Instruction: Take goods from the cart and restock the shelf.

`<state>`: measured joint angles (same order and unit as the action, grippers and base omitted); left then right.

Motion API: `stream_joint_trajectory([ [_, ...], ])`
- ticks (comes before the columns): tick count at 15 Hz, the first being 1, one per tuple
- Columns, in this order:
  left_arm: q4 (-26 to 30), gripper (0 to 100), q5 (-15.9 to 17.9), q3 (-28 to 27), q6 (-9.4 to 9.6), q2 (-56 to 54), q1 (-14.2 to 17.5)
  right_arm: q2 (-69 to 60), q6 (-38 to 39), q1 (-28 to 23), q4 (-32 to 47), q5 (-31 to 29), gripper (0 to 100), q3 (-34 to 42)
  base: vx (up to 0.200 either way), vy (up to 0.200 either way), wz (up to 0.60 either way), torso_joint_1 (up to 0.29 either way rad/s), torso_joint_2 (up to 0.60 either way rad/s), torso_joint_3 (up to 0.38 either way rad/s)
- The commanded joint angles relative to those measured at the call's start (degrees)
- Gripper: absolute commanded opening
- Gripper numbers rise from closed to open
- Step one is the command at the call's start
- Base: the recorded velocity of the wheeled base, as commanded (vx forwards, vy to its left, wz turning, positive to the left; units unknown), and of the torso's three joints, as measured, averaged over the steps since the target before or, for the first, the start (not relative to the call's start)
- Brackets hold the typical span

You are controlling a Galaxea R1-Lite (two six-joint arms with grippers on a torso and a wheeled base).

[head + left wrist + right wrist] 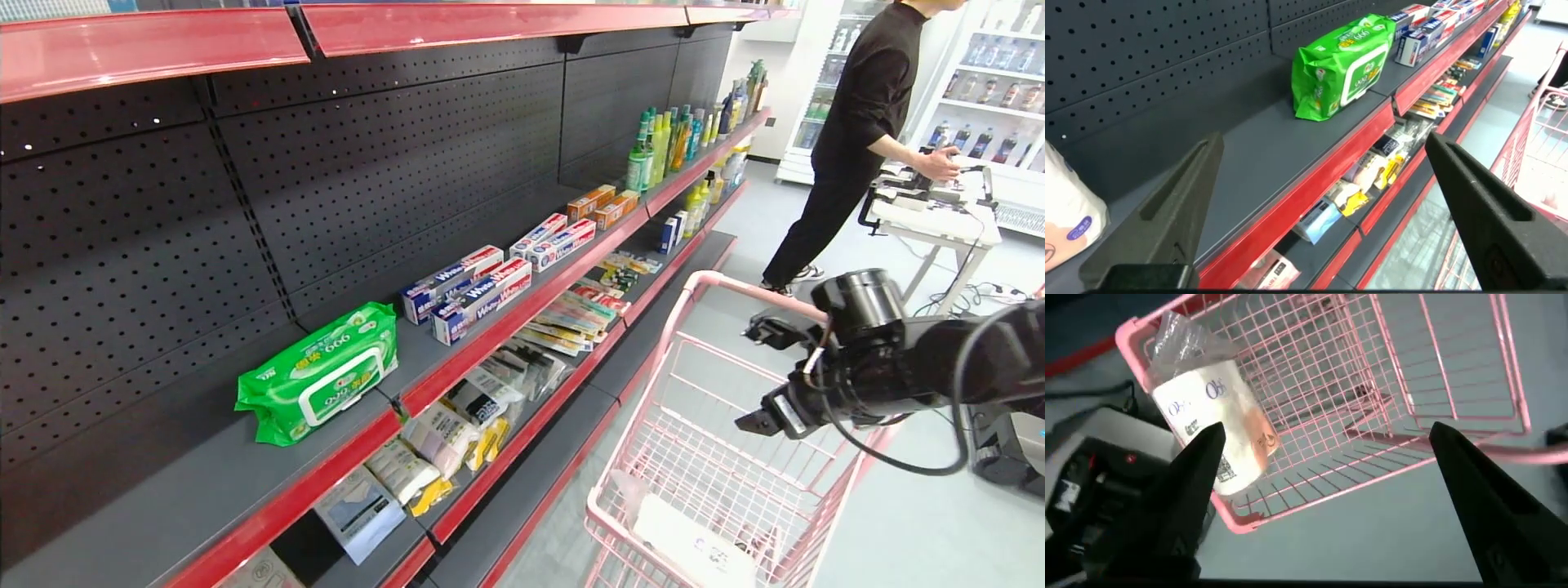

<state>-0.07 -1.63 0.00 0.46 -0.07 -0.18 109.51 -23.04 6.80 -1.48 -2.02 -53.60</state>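
Note:
A green wipes pack (314, 371) (1343, 69) lies on the grey shelf board (188, 482) (1249, 155). A white wrapped package (1068, 222) rests on the same board near my left gripper (1319, 212), which hangs open and empty just above the board. The pink wire cart (710, 359) (1123, 333) stands in the aisle beside the shelf. A white package with orange print (694, 549) (1212, 425) lies in one end of its basket. My right gripper (759, 376) (1331, 498) is held open and empty above the cart.
Toothpaste boxes (478, 290) and bottles (661, 147) line the same shelf level farther along. Small packs (457, 425) fill the lower level. Bare shelf board lies on both sides of the wipes pack. Grey floor (922, 531) is open beside the cart.

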Motion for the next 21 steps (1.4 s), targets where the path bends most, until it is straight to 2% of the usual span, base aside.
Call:
stream_joint_trajectory([
  [1, -0.01, 100, -0.04, 0.0, -0.02, 0.07, 0.01, 12.92, -3.59, 3.39, -0.63, 0.0, 100, -4.23, 0.0, 0.0, 0.0, 0.0, 0.0, 0.0],
  [7, -0.01, 100, -0.04, 0.0, -0.02, 0.07, 0.01, 17.85, -2.45, 8.93, -1.07, -0.35, 100, -3.61, 0.0, 0.0, 0.0, -0.013, 0.02, 0.013],
  [18, -0.01, 100, -0.04, 0.0, -0.02, 0.07, 0.01, 17.23, -1.74, 13.15, -0.81, -0.44, 100, -1.77, 0.0, 0.0, 0.0, -0.076, 0.17, 0.092],
  [21, -0.01, 100, -0.04, 0.0, 0.06, 0.07, 0.01, 16.26, 1.59, 14.38, -0.81, -0.44, 100, 0.16, 0.0, 0.0, 0.0, -0.1, 0.21, 0.11],
])
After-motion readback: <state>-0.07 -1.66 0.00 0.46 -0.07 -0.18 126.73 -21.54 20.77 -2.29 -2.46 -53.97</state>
